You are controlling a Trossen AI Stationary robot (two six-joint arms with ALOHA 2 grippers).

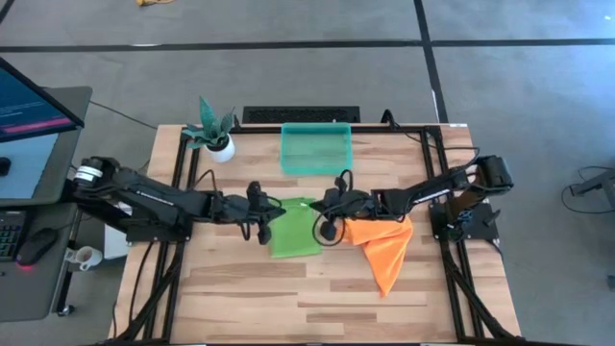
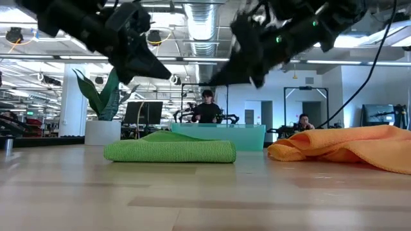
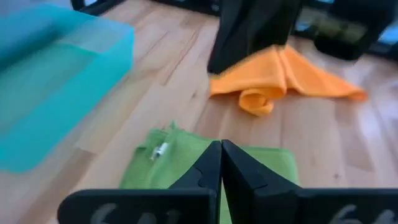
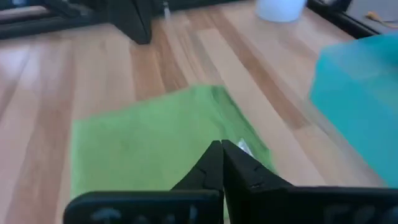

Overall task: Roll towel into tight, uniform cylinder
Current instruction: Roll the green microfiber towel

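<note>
A green towel (image 1: 294, 231) lies folded flat on the wooden table, near its middle; it also shows in the low view (image 2: 170, 151) and in both wrist views (image 3: 180, 155) (image 4: 143, 143). My left gripper (image 1: 270, 213) hangs shut over the towel's left edge, clear of the cloth (image 3: 221, 144). My right gripper (image 1: 324, 213) hangs shut over the towel's right edge (image 4: 222, 144). In the low view both grippers hang well above the towel. Nothing is between either pair of fingers.
A crumpled orange towel (image 1: 384, 245) lies just right of the green one. A teal bin (image 1: 316, 146) stands behind it at the far edge, and a potted plant (image 1: 213, 130) at the far left. People sit in the room beyond the table (image 2: 207, 106).
</note>
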